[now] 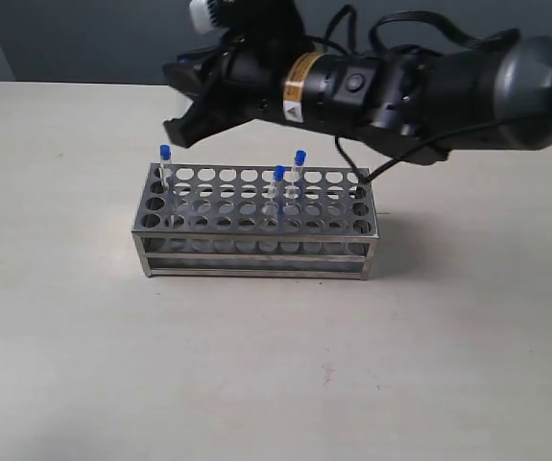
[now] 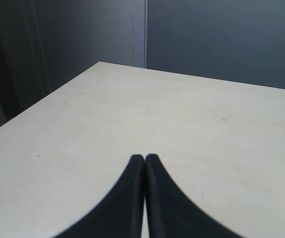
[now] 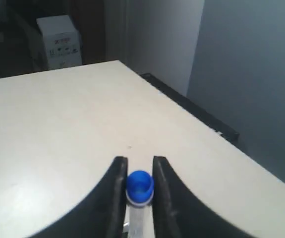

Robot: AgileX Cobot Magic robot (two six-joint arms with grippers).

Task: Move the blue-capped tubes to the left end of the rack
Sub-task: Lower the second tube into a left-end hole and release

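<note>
Blue plastic fills the narrow gap of the right gripper (image 3: 140, 159): a capped tube (image 3: 140, 187) stands upright between its fingertips; the pads seem to press the cap from both sides, so I judge it held rather than merely framed. In the exterior view that arm comes in from the right and crosses above the steel rack (image 1: 256, 252), its tip just over the back corner at the left end. The leftmost tube (image 1: 165, 154) stands in a hole right under that tip and is not the one in the grip, which is already lifted clear above the rack. Two more tubes (image 1: 278, 176) (image 1: 300, 158) stand upright near each other a little right of the rack's middle; the fourth is the one in the grip. The left gripper (image 2: 144, 157) is pressed together with nothing in it, over bare table (image 2: 83, 124), and does not appear in the exterior view. The rack's long side runs left to right, so the two middle tubes lie to the right of the working tip along that line; the right arm looks far the nearer; each tube still in the rack would want a straight lift along its upright axis to clear its hole.
</note>
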